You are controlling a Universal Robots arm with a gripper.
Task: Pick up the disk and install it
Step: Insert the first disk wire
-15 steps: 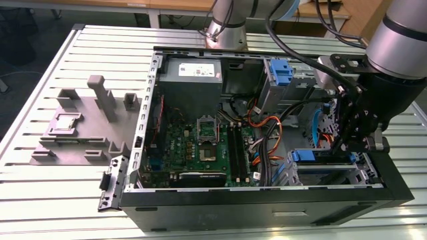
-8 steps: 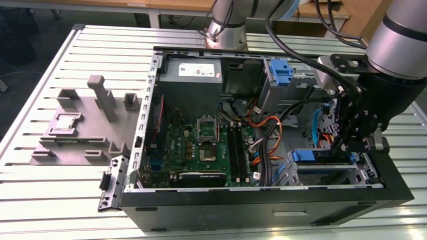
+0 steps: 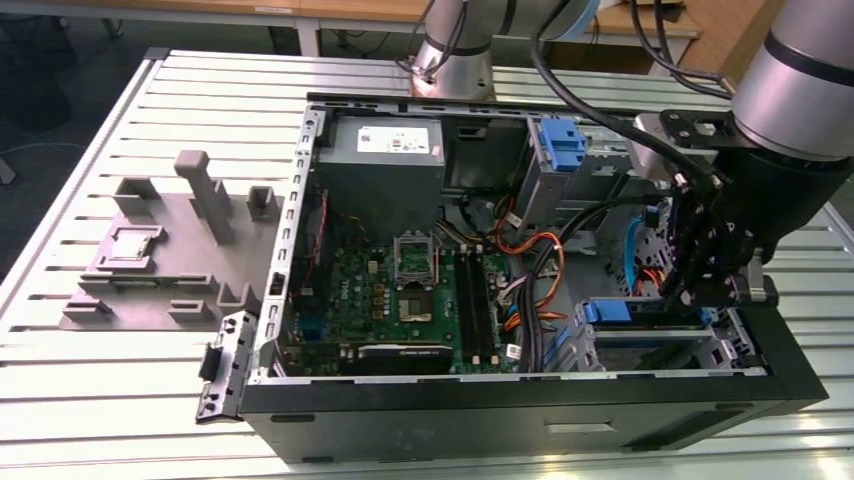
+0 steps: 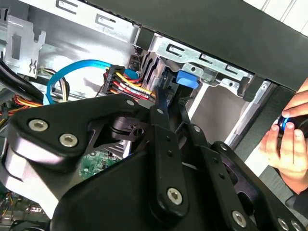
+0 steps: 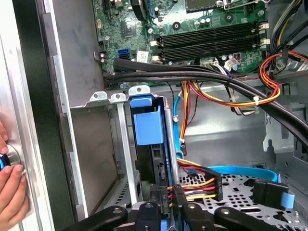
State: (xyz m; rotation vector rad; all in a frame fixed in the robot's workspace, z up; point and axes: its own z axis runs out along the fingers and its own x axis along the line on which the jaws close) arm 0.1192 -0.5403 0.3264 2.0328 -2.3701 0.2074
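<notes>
Currently the gripper point(image 5: 166, 204) is right at the disk point(image 5: 150, 144), standing edgewise in the drive bay at the case's 4 o'clock corner; crowding SATA cables point(image 5: 199, 185) could snag or deflect it.

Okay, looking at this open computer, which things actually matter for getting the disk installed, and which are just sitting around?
Part of the job:
- the disk, sitting in the drive bay
- the gripper, right at the disk

Just lying about:
- the power supply
- the motherboard
- the upright blue latch
- the grey fixture on the table
- a person's hand by the case
</notes>
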